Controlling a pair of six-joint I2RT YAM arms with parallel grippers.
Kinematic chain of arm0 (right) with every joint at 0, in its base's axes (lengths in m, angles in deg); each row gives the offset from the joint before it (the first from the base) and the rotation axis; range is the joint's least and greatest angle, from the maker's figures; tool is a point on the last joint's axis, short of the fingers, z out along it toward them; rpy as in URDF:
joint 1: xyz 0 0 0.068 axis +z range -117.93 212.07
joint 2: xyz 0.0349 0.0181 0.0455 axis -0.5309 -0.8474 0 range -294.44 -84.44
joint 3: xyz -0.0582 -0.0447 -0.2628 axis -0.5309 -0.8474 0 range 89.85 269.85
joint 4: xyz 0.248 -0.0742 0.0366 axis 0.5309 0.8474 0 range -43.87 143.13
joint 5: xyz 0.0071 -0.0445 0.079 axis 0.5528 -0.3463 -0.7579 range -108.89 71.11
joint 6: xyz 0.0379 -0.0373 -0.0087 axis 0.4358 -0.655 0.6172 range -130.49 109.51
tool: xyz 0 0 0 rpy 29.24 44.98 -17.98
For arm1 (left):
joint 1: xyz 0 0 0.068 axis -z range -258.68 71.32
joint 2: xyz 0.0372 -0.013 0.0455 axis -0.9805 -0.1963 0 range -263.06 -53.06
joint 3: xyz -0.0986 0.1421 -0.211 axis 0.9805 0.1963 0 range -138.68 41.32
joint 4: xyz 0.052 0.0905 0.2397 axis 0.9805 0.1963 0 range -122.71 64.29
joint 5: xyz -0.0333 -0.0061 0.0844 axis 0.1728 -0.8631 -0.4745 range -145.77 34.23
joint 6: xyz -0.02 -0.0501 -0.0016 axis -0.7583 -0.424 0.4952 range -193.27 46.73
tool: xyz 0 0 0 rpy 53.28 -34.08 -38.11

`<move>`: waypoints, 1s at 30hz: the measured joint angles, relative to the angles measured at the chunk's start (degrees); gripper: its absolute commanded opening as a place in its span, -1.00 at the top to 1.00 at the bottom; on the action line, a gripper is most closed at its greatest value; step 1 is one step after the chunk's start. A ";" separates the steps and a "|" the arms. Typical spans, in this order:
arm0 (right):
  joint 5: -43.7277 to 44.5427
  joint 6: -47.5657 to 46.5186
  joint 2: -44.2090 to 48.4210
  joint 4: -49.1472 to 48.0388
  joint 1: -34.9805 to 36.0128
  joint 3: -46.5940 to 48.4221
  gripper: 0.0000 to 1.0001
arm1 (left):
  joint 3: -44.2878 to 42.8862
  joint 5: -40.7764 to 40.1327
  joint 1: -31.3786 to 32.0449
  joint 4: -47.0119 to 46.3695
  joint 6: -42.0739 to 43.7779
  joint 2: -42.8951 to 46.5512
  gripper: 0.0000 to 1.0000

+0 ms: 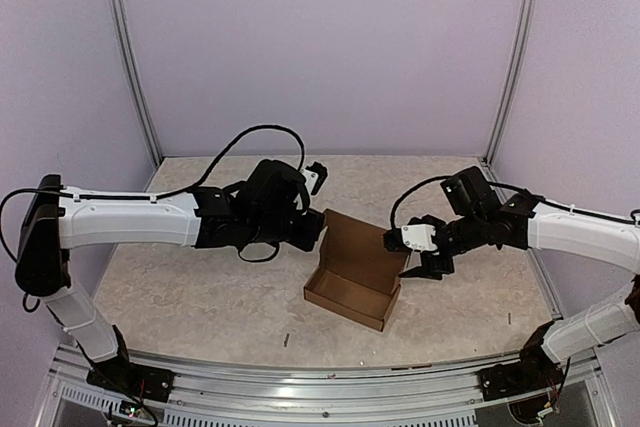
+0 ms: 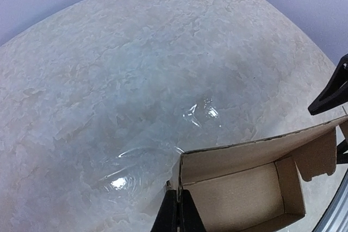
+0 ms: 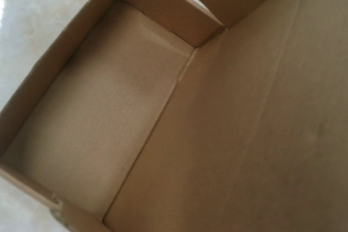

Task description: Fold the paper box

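Open brown paper box on a desk. Left fingers pinch the left edge of its lid. Right fingers gape beside its lid.

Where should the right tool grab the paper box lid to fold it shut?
Grip the lid of the paper box on its free top edge, near the right end, coming from the right and slightly above. It stands roughly upright as a thin panel, so both faces are exposed for a pinch. The left tool sits shut at the box's left corner.
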 measured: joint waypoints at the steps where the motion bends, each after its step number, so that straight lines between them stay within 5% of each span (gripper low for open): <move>1: -0.17 -0.22 0.35 0.37 0.00 -0.11 -0.41 | 0.31 -0.15 0.31 -0.50 -0.17 0.02 1.00; 30: -1.90 -0.90 3.87 7.54 7.85 -2.84 -0.54 | 17.64 -6.75 9.55 -3.17 -10.47 1.36 1.00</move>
